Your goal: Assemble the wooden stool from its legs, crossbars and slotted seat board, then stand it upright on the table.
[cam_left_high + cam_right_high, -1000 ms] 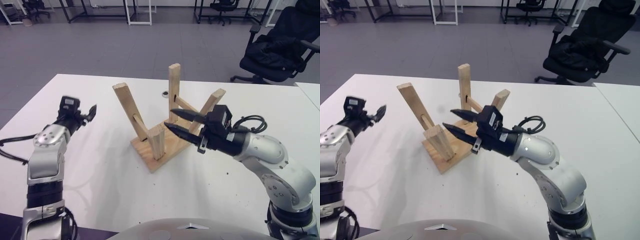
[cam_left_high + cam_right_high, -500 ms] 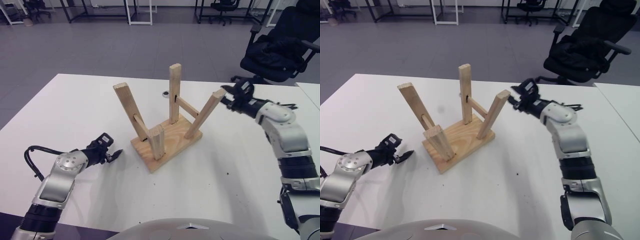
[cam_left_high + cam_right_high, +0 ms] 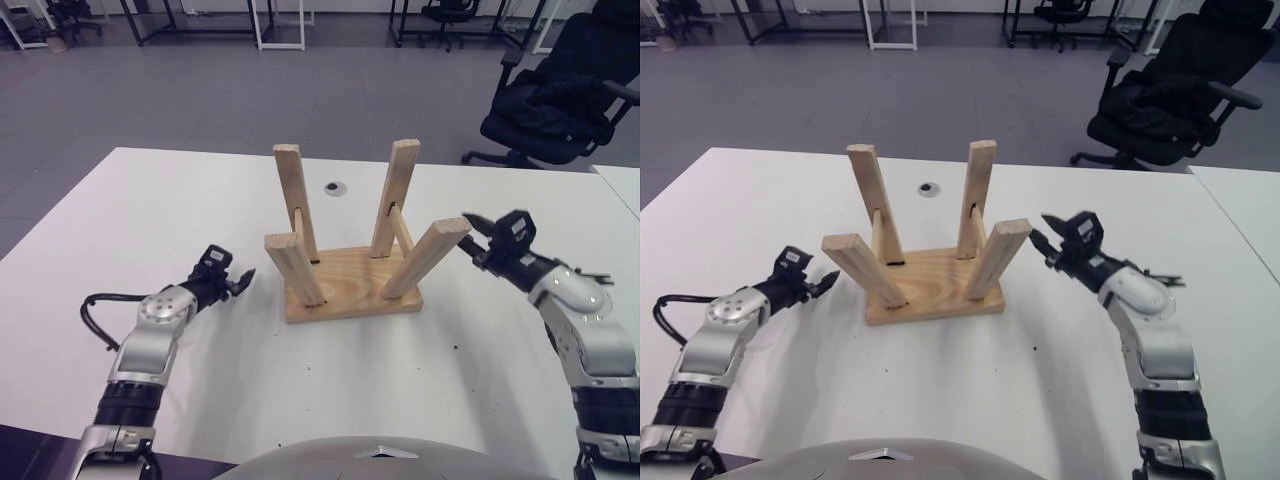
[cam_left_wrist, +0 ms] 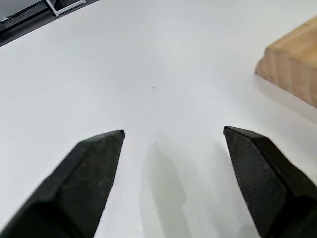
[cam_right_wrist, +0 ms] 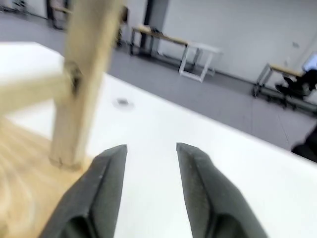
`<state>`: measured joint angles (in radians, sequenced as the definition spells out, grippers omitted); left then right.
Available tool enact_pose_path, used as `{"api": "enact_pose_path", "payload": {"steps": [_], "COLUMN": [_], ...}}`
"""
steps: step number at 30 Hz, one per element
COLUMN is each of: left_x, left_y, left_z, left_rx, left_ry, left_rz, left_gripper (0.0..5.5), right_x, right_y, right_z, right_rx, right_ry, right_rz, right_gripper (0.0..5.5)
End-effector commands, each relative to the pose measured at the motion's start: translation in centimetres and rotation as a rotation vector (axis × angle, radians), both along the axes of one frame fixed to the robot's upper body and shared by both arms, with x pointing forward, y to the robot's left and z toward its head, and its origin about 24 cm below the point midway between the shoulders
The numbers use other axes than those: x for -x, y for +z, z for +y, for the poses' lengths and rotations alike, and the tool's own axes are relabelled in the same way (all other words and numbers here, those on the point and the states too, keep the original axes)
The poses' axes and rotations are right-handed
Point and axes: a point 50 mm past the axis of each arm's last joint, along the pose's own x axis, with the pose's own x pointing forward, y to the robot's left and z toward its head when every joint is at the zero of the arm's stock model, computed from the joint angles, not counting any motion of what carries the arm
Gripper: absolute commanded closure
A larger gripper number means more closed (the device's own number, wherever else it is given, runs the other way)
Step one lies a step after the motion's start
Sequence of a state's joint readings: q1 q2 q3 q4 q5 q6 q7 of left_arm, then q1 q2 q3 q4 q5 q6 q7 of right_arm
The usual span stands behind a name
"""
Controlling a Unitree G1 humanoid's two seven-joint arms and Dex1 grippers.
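Since half a second ago the stool (image 3: 350, 288) has turned on the table (image 3: 170, 200). It sat cornerwise then; now the long edge of its seat board (image 3: 345, 300) faces the near side squarely. The left gripper (image 3: 238, 283) has come in from the near left and lies low over the tabletop, just left of the stool, its black pointed fingers (image 4: 99, 153) wide apart with nothing between them. The right gripper (image 3: 468, 230) has dropped from the far right leg (image 3: 397, 195) to just right of the top of the near right leg (image 3: 428, 258). Its fingers (image 5: 106, 183) stand apart and hold nothing.

The stool is pale, unpainted wood with a visible grain. It stands upside down at the middle of the table, the flat rectangular seat board on the smooth white top and four square-cut legs splaying upward. A crossbar (image 5: 25, 95) joins the legs on each of the left and right sides. A small dark round fitting (image 3: 333, 187) sits in the tabletop beyond the stool.
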<state>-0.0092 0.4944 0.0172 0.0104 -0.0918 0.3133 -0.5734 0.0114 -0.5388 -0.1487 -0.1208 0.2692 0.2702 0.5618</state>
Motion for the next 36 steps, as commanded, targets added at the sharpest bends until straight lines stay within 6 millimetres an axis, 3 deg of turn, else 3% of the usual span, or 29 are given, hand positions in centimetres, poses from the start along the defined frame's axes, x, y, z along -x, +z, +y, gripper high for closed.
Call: {"api": "enact_pose_path", "payload": {"steps": [1, 5, 8, 12, 15, 18, 21, 26, 32, 36], "left_x": [2.2, 4.1, 4.5, 4.7, 4.5, 4.7, 4.6, 3.4, 3.0, 3.3], "left_y": [-0.8, -1.3, -1.7, -2.0, -0.9, -0.4, -1.3, -1.6, -1.9, -1.3], "left_z": [-1.1, -1.1, -1.7, -4.2, -6.2, -6.5, -4.4, -1.9, -2.5, -4.6], "left_rx": [0.034, 0.018, -0.002, 0.055, 0.147, 0.163, 0.047, -0.076, -0.071, 0.036], "left_ry": [-0.166, -0.221, -0.222, -0.210, -0.227, -0.248, -0.199, -0.106, -0.099, -0.151], "left_rz": [0.050, 0.166, 0.199, 0.188, 0.147, 0.152, 0.169, 0.131, 0.105, 0.110], "left_gripper": [1.80, 1.80, 1.80, 1.80, 1.80, 1.80, 1.80, 1.80, 1.80, 1.80], "right_x": [0.5, 1.0, 2.9, 4.1, 4.0, 4.2, 4.3, 3.9, 4.0, 4.4], "right_y": [-3.7, -5.7, -6.5, -5.1, -4.1, -4.3, -4.8, -6.1, -6.3, -6.0], "right_z": [0.4, 1.2, 2.9, 4.9, 6.2, 6.1, 5.4, 2.4, 3.1, 4.8], "right_rx": [0.029, 0.091, 0.108, 0.019, -0.038, -0.008, 0.015, 0.072, 0.074, 0.019], "right_ry": [0.032, 0.147, 0.304, 0.362, 0.345, 0.309, 0.268, 0.095, 0.106, 0.170], "right_rz": [0.110, 0.176, 0.237, 0.210, 0.179, 0.193, 0.209, 0.255, 0.244, 0.235], "right_gripper": [3.62, 3.62, 3.62, 3.62, 3.62, 3.62, 3.62, 3.62, 3.62, 3.62]}}
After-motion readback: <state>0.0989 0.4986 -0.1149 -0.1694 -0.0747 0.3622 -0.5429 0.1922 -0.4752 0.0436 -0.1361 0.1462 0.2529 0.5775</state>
